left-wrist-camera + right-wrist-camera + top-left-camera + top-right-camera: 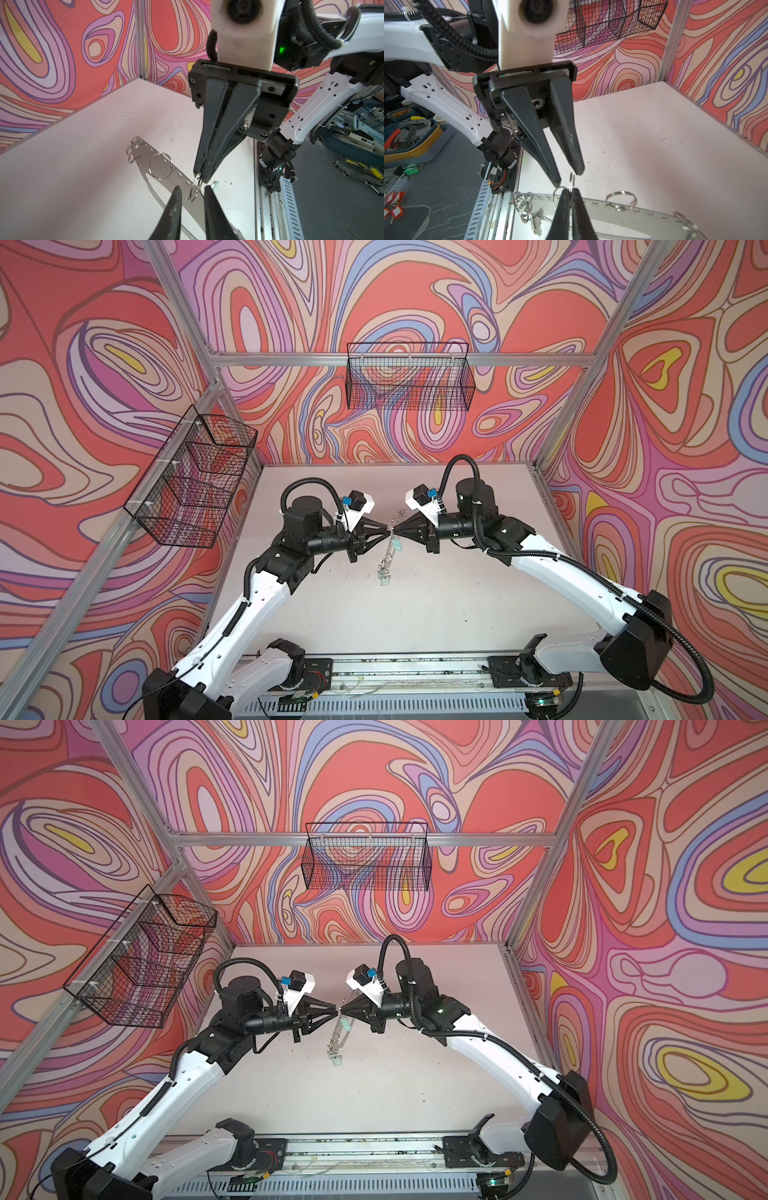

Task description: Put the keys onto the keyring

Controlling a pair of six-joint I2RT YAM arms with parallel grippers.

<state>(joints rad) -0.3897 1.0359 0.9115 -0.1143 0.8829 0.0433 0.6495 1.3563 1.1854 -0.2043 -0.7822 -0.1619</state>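
Above the table (457, 593) | right claw (202, 179) clamped on a loop (571, 180) of the keyring (654, 218) | left claw (569, 178) parted, straddling that loop | advice: close squarely, avoid twisting.

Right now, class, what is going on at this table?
Two robot arms meet above the table. The right gripper is shut on a small wire ring on the rim of the keyring. The left gripper faces it, jaws slightly open either side of that ring, not gripping. Some keys already hang from rings at one end of the plate.
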